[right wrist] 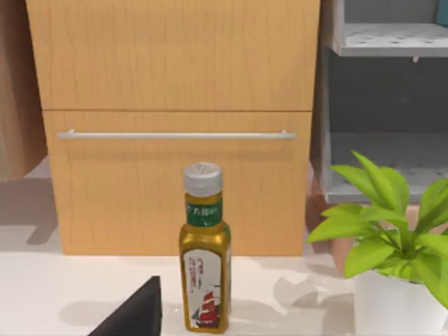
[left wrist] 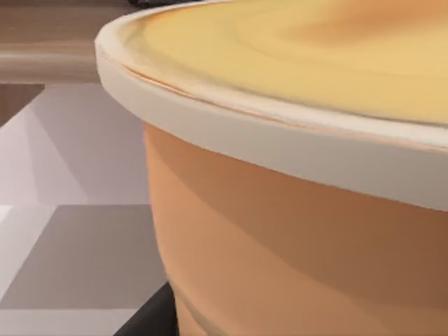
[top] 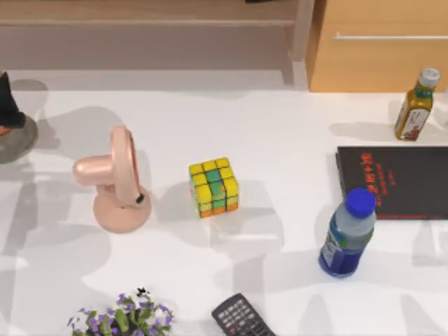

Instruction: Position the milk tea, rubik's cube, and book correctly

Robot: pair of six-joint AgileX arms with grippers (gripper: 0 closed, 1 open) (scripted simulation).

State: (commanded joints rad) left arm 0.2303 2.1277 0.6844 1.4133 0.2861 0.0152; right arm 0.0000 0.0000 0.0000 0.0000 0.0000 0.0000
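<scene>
Centrally, rubik's cube (top: pixel 213 187) stands apart; book (top: pixel 395 182) overhangs right edge

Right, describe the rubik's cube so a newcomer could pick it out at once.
Start at the white table in the top view and find the pink fan on its left half. Just right of the fan, standing apart from it, sits the rubik's cube. It is the table's one small block, checkered in yellow, green and orange squares.

You are looking at the rubik's cube (top: pixel 213 187) sitting mid-table, yellow face up, green and orange squares on its sides. The book (top: pixel 395 181), black with red characters, is lying flat at the right edge. The milk tea (left wrist: pixel 294 231), peach-orange with a pale rim, is looming close in the left wrist view.
</scene>
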